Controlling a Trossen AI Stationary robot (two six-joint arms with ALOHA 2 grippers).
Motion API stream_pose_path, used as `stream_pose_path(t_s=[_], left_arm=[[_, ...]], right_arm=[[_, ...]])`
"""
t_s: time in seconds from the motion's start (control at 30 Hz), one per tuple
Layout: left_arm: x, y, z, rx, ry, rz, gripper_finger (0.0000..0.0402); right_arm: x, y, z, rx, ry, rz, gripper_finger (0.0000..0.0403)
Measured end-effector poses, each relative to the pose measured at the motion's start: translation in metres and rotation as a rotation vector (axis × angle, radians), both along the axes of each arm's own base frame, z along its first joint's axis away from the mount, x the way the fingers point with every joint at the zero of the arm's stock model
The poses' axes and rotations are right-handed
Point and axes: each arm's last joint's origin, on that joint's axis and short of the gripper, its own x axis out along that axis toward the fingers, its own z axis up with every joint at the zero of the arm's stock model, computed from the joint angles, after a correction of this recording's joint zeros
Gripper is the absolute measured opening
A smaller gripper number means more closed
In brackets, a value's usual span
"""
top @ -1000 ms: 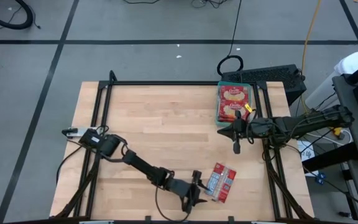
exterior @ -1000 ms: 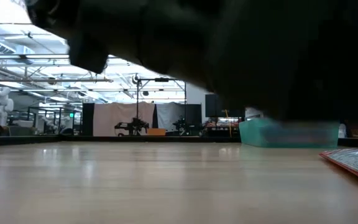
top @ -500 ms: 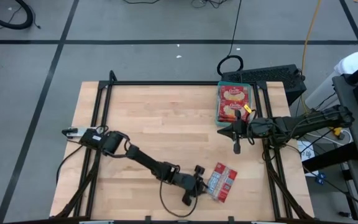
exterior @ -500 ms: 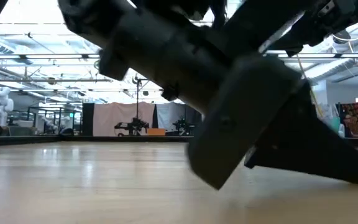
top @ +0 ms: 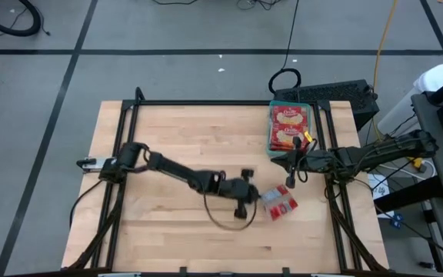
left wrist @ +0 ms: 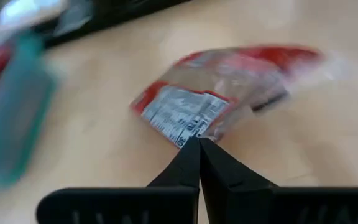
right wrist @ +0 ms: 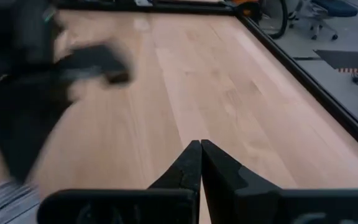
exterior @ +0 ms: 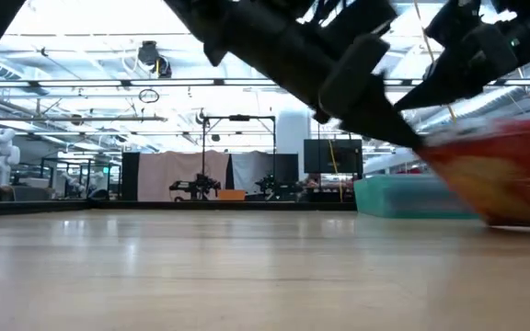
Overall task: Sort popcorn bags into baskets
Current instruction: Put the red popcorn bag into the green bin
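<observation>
Left gripper (top: 257,197), arm stretched low across the table, fingers pinching a crinkled red popcorn bag (top: 279,201). Right gripper (top: 289,174) hovers nearby, fingers pressed together, beside the teal basket (top: 270,137).

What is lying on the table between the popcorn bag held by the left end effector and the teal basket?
In the high view, the right end effector sits between the held popcorn bag and the teal basket.

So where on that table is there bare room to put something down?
The wooden table is bare along its near side and its whole left half, apart from the left arm crossing it. It is crowded at the right: the teal tray of popcorn bags, the right claw, and the left claw gripping a popcorn bag.
</observation>
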Motion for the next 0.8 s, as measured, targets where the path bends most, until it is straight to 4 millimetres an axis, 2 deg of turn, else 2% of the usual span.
stream_pose_path(t_s=[0.17, 0.37, 0.5, 0.6, 0.8], left_arm=[[-0.009, 0.041, 0.026, -0.074, 0.066, 0.182, 0.0002], [-0.021, 0.071, 0.053, -0.147, 0.076, 0.371, 0.0002], [-0.024, 0.079, 0.067, -0.160, 0.028, 0.392, 0.0001], [-0.025, 0.079, 0.070, -0.177, 0.030, 0.398, 0.0001], [-0.026, 0.078, 0.072, -0.183, 0.024, 0.392, 0.0001]], right_arm=[[-0.001, 0.005, -0.003, -0.060, 0.018, 0.033, 0.0025], [-0.002, 0.011, 0.000, -0.111, 0.017, 0.073, 0.0101], [-0.002, 0.014, -0.005, -0.100, 0.056, 0.082, 0.0158], [-0.001, 0.016, -0.007, -0.080, 0.069, 0.084, 0.0192], [0.005, 0.019, -0.016, -0.080, 0.118, 0.059, 0.0228]])
